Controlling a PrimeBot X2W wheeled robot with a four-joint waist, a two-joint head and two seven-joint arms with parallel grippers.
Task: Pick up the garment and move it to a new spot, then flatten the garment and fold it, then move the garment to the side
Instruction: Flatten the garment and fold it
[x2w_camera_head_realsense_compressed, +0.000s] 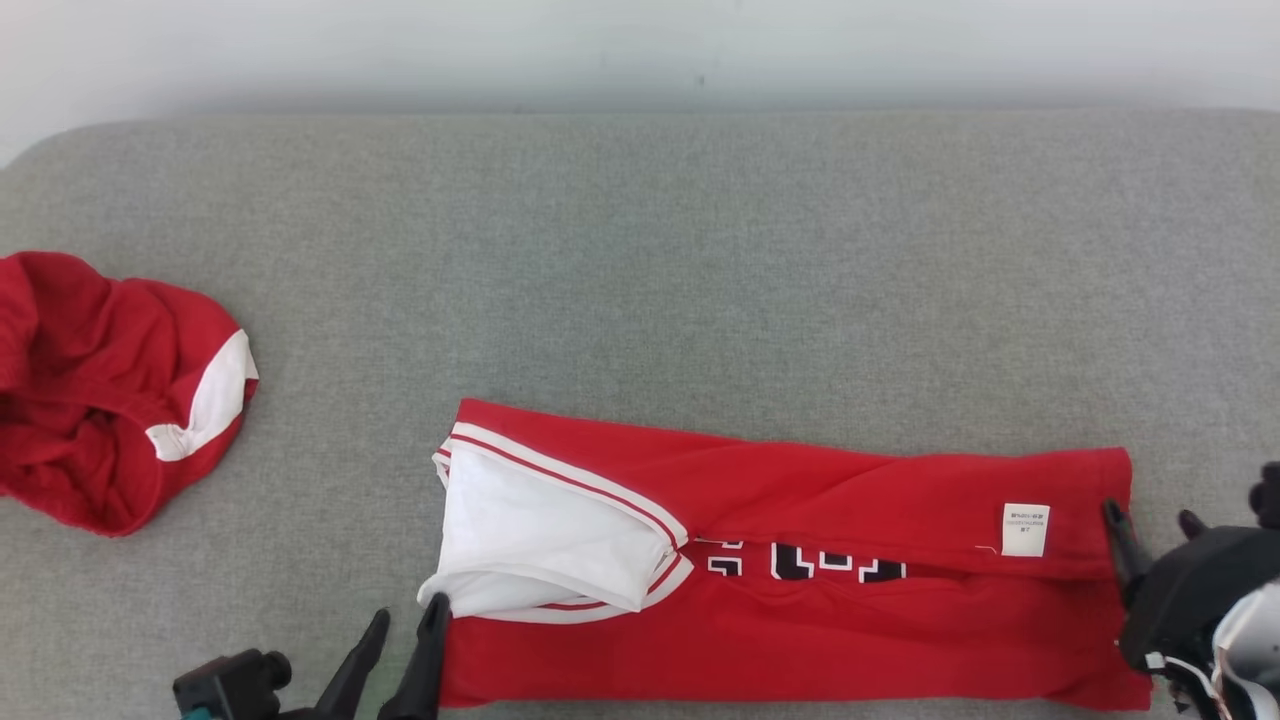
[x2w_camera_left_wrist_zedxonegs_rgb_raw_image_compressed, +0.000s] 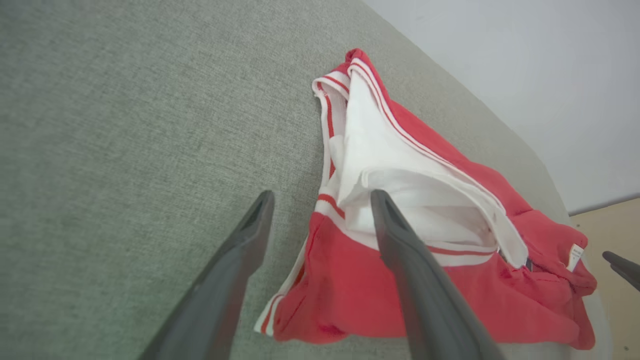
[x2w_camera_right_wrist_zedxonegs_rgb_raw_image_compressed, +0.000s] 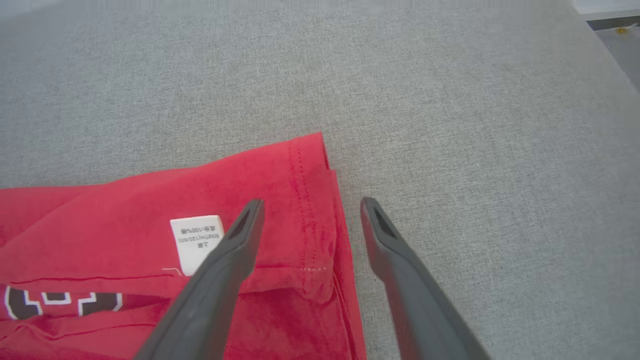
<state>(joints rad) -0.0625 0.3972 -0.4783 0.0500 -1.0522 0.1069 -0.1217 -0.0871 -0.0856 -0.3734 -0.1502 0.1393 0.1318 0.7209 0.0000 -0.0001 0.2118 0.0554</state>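
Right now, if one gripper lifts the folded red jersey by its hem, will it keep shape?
Probably not: the folded red jersey lies in soft creased layers, likely to droop and unfold. Its white panel would probably flop out. Pushed, it may bunch on the textured grey surface.

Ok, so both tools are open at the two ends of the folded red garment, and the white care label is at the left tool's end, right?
Not quite. The white care label lies at the end by the right tool, not by the left tool; the head view and the right wrist view show it. The rest holds: both tools are open at the two ends of the folded red garment.
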